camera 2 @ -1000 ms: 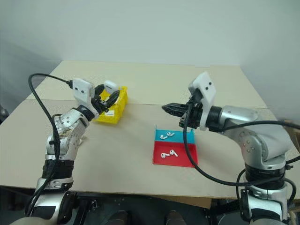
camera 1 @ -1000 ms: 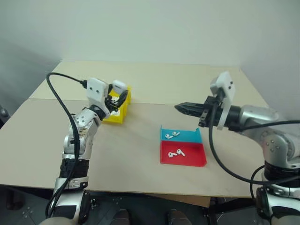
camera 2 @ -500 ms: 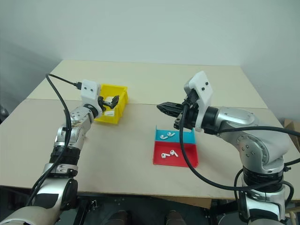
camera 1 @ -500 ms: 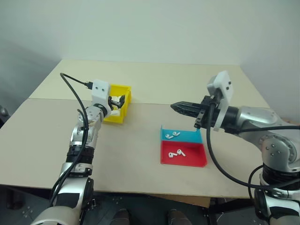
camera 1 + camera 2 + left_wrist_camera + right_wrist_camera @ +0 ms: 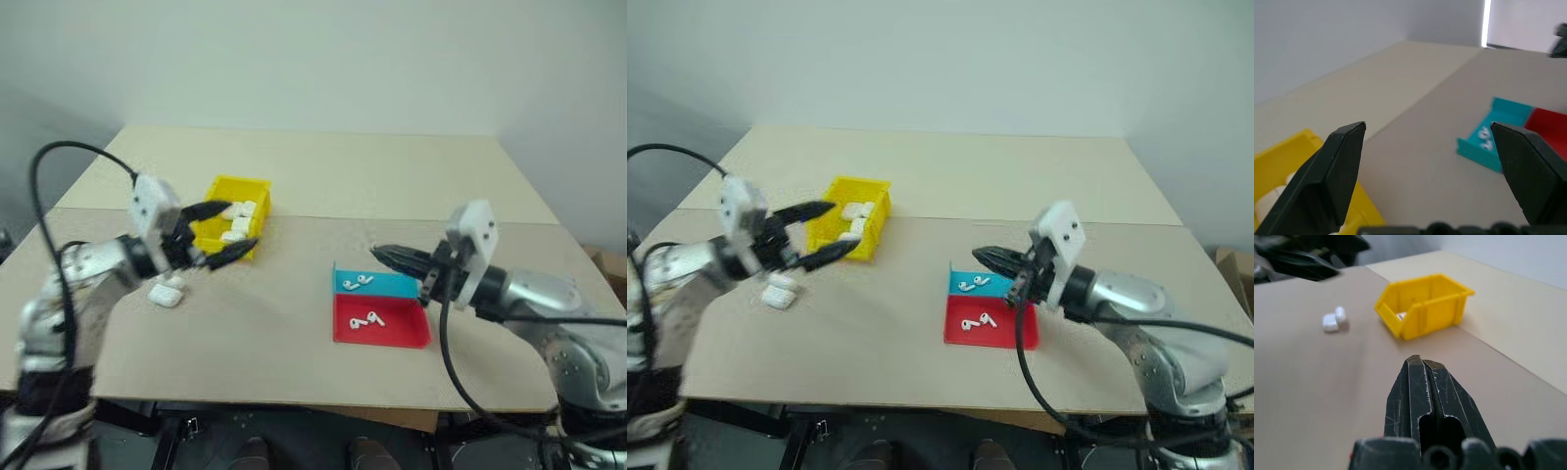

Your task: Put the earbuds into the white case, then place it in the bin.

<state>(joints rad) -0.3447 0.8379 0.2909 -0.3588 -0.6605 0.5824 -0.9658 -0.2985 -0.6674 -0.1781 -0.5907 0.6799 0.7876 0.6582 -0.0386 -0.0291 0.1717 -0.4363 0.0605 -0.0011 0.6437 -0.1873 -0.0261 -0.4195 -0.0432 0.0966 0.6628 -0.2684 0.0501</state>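
A wide, pale beige wooden tabletop (image 5: 323,176) fills the foreground, with a straight seam running across it from side to side. On its near right part rests a flat plastic tray with one blue compartment (image 5: 390,286) farther back and one red compartment (image 5: 397,328) nearer. Behind the table rises a plain white wall (image 5: 313,59).

Bin (image 5: 237,187) bright yellow; cases (image 5: 235,223) white; tray (image 5: 380,318) half teal, half red; earbuds (image 5: 368,319) white; table (image 5: 323,176) beige.
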